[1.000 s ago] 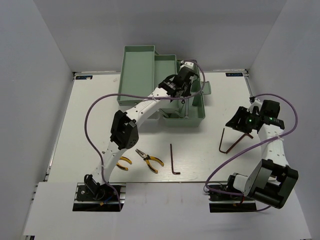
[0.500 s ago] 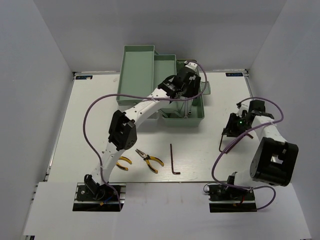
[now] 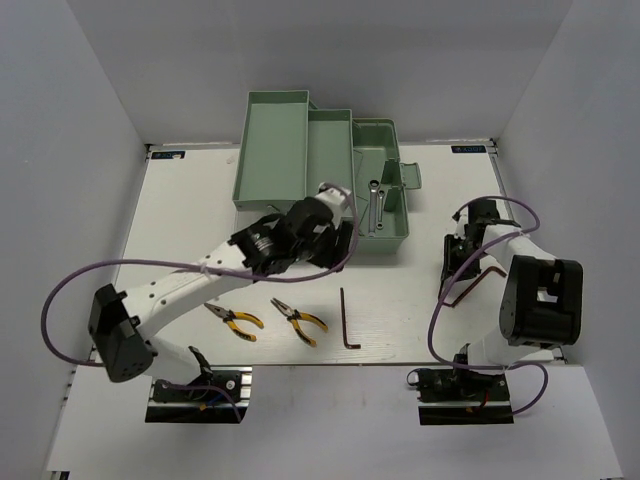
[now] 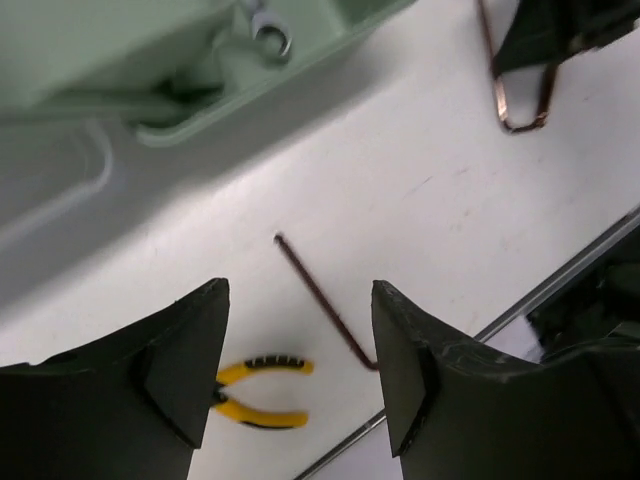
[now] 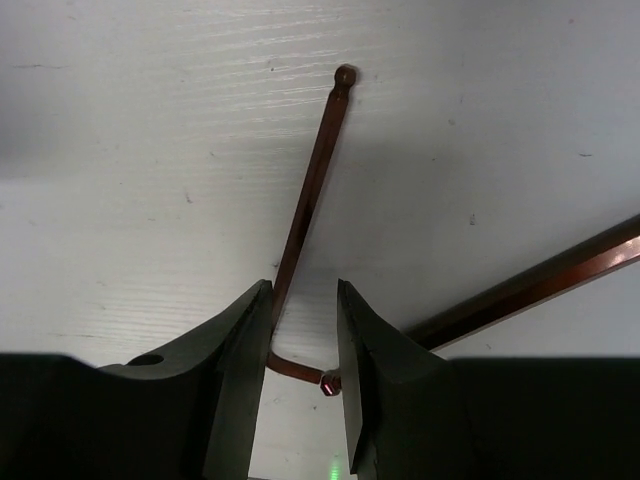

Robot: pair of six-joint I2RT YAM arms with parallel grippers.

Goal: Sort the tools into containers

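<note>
The mint-green toolbox (image 3: pixel 275 150) stands open at the back, with silver wrenches (image 3: pixel 375 205) lying in its base bin (image 3: pixel 385 243). My left gripper (image 3: pixel 338 243) hovers open over the table in front of the box, holding nothing. Its wrist view looks down on the black hex key (image 4: pixel 320 300), one yellow-handled pliers (image 4: pixel 255 390) and a wrench end (image 4: pixel 270 25). Both pliers (image 3: pixel 235 320) (image 3: pixel 298 322) and the black hex key (image 3: pixel 346 320) lie near the front. My right gripper (image 5: pixel 303 300) is down on the table, closing across the bend of the reddish-brown hex key (image 5: pixel 315 180), also seen from above (image 3: pixel 443 285).
A second reddish-brown rod (image 5: pixel 540 285) runs off to the right beside my right fingers. The toolbox's upper trays (image 3: pixel 330 150) are swung out to the back left. White walls close the table in on three sides. The left arm's purple cable (image 3: pixel 70 290) loops at the left.
My left gripper opened over the base bin, then pulled back toward the table's middle, empty. My right gripper came down over the reddish-brown hex key and narrowed onto it.
</note>
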